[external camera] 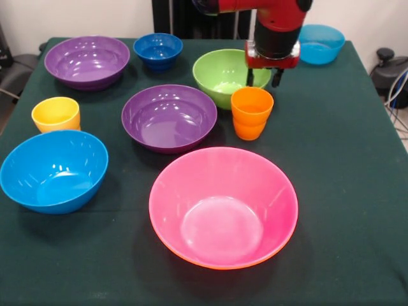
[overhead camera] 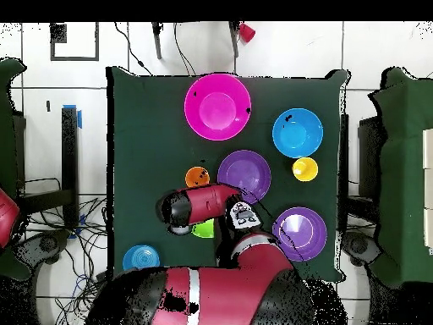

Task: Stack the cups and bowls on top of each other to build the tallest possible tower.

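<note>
Robot gripper [external camera: 262, 78] hangs over the green bowl [external camera: 220, 73], just behind the orange cup [external camera: 251, 112].

Its fingers are spread, holding nothing. The pink bowl [external camera: 223, 207] sits nearest; the other bowls lie scattered, unstacked.

- arm [external camera: 275, 19]: glossy red shell, black wrist section below it
- gripper [external camera: 263, 78]: red block under the black wrist, two short dark fingers [external camera: 250, 77] sticking down
- overhead: arm [overhead camera: 203, 203] red with a black rounded end at 9 o'clock
- small white tag with dark markings on the arm [overhead camera: 246, 215]
- base [overhead camera: 211, 296]: broad, red and black, one white stripe across
</note>
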You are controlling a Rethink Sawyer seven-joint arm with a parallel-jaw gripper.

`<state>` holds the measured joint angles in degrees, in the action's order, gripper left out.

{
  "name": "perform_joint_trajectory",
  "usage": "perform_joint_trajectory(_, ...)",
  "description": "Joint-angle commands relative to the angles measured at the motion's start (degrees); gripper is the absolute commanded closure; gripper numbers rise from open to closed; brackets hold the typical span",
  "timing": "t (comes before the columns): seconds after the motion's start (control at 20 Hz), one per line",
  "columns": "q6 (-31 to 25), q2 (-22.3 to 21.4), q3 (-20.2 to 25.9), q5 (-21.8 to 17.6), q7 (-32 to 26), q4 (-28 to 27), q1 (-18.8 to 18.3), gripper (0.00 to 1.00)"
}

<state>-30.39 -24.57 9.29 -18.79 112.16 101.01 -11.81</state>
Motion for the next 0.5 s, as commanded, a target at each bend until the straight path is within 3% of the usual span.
perform_joint_trajectory(0.05, -3.72, 0.72, -0.19, -0.92, 1.60, -2.99, 0.17, 0.00)
perform_joint_trajectory(0.5, -0.10, 2.58, -1.49, -1.46, 2.50, -4.24, 1.53, 0.00)
